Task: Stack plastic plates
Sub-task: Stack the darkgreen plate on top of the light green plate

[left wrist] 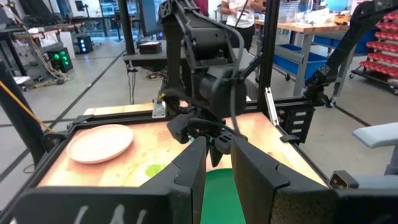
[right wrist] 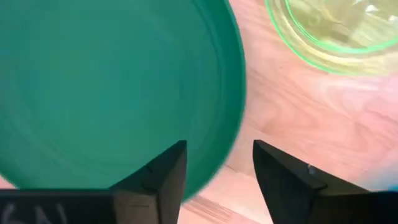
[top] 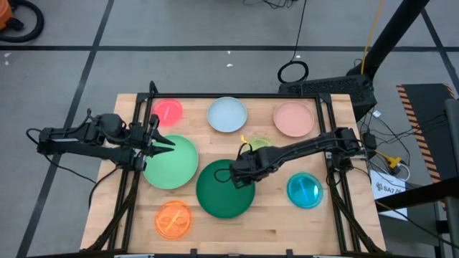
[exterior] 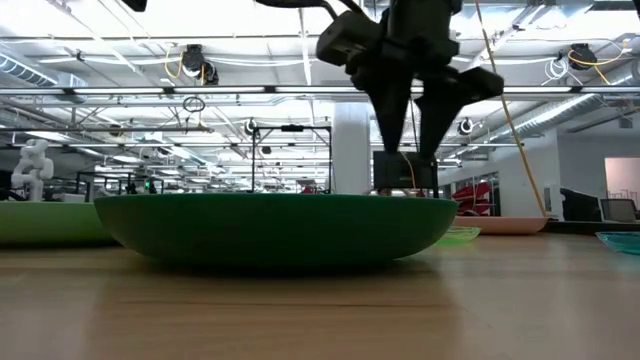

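Eight plates lie flat on the wooden table. My right gripper is open and hovers over the far right part of the dark green plate; in the right wrist view its fingers stand on either side of that plate's rim without touching it. The lime plate lies just beyond it. My left gripper is open by a narrow gap and hangs above the far edge of the light green plate. The red-pink, pale blue, salmon, blue and orange plates lie around them.
A black frame borders the table's left, far and right sides. The dark green plate's left rim stops just short of the light green plate. Bare wood shows near the front edge between the orange and blue plates.
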### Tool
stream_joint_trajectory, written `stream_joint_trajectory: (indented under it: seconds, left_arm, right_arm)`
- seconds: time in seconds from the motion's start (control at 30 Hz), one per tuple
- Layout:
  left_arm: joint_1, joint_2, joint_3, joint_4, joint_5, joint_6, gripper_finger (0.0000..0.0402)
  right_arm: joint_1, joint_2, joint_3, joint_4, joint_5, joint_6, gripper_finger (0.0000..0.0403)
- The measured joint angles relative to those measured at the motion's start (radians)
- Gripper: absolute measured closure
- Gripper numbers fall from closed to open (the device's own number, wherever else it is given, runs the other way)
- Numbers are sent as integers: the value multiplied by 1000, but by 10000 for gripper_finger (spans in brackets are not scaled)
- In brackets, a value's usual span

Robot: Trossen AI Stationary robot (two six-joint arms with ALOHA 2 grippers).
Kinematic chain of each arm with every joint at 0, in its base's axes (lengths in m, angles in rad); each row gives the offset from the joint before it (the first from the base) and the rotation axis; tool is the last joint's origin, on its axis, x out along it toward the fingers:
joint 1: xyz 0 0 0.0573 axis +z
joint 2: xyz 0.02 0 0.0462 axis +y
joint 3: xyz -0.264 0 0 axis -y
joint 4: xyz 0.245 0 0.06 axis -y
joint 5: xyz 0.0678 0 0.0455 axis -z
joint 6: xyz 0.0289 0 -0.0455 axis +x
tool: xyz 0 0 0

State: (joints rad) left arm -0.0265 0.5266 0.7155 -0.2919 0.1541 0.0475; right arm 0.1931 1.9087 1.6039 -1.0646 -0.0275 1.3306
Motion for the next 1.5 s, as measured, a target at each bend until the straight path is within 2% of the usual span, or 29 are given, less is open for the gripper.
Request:
stream_joint_trajectory:
  seconds: [0.17,0.37,0.73,1.0,1.5]
  left_arm:
    - [-1,0,0,-12,0,-7,319]
    - [-1,0,0,-21,0,-24,319]
    - [-1,0,0,-21,0,-27,319]
    - [-1,0,0,-21,0,-27,319]
    - [-1,0,0,-21,0,-35,319]
  right_arm:
    - [17,0,-5,-1,11,24,221]
    - [21,0,-92,31,28,47,226]
    - [21,0,-242,263,29,48,227]
    - [23,0,-293,364,61,40,231]
    - [24,0,-293,366,112,44,326]
